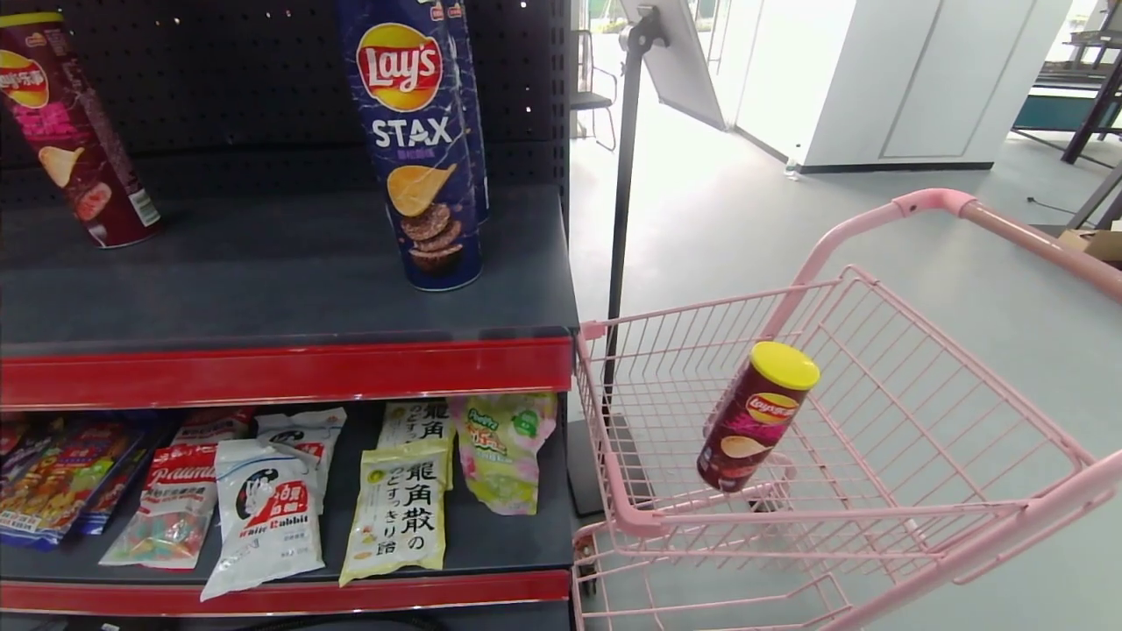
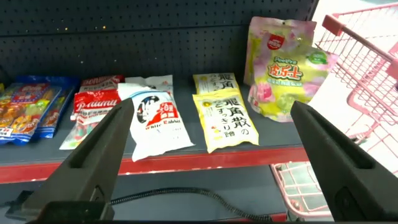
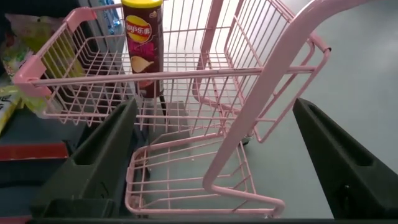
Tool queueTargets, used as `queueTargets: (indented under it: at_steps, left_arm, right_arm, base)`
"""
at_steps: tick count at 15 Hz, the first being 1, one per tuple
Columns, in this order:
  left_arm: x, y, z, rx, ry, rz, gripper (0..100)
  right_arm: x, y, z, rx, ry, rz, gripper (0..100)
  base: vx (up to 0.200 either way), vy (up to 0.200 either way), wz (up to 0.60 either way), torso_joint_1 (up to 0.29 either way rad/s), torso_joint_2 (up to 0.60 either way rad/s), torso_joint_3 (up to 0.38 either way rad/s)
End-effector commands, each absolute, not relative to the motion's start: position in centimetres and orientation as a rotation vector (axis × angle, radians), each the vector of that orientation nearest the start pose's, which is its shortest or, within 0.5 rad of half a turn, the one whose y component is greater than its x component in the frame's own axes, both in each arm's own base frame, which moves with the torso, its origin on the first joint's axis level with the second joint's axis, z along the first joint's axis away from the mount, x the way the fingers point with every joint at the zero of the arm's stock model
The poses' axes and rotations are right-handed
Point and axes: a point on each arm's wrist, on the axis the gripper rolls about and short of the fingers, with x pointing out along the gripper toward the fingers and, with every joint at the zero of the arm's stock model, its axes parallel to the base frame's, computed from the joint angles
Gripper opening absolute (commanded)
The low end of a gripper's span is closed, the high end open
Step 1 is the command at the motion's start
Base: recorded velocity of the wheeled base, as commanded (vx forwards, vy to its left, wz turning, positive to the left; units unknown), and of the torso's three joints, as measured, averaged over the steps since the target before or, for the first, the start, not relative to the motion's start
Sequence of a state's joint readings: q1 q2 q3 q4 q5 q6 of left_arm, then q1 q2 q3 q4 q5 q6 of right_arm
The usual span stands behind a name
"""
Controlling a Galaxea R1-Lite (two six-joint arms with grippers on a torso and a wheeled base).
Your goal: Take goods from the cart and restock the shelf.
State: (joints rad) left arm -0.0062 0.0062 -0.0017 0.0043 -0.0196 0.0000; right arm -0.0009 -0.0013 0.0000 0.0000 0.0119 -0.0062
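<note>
The right gripper (image 3: 217, 165) gapes wide, empty, before the pink cart (image 3: 199, 73), its roomy basket holding one maroon, yellow-lidded can (image 3: 142, 46).

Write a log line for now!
goods: maroon yellow-lidded chip can standing in pink wire cart | left fingers: open, empty | right fingers: open, empty

- head view: from high up, facing forward and down; the shelf (image 1: 280, 372) takes its left half, the pink cart (image 1: 929, 203) its right; both at middle range
- left wrist view: low and close, facing the shelf's lower tier and its snack bags (image 2: 227, 118); a corner of the cart at one edge
- right wrist view: close above the cart, tilted down into its basket
- shared: head and left wrist both take in the snack bags; head and right wrist both take in the cart and the maroon can (image 3: 142, 43)
</note>
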Motion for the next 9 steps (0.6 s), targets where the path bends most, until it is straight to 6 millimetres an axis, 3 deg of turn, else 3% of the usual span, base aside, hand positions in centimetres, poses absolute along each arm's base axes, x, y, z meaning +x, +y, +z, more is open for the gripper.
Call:
queueTargets:
  at_steps: [1,6,7,9]
  left_arm:
    - [-2.2,0.0,7.6,0.000,0.011,-0.026,100]
    - [-2.2,0.0,7.6,0.000,0.011,-0.026,100]
    - [-2.2,0.0,7.6,0.000,0.011,-0.026,100]
    - [-2.2,0.0,7.6,0.000,0.011,-0.026,100]
  right_arm:
    - [-2.3,0.0,7.5,-0.006,0.000,0.011,100]
    - [-2.3,0.1,7.9,-0.030,-0.022,0.061,100]
    - [-3.6,0.3,13.5,-0.048,-0.180,0.136,100]
    - [0.8,0.4,27.3,-0.045,-0.172,0.207,100]
  base:
    - [0.000,0.000,0.00,0.000,0.00,0.000]
    - [0.000,0.000,0.00,0.000,0.00,0.000]
    - [0.000,0.000,0.00,0.000,0.00,0.000]
    - [0.000,0.000,0.00,0.000,0.00,0.000]
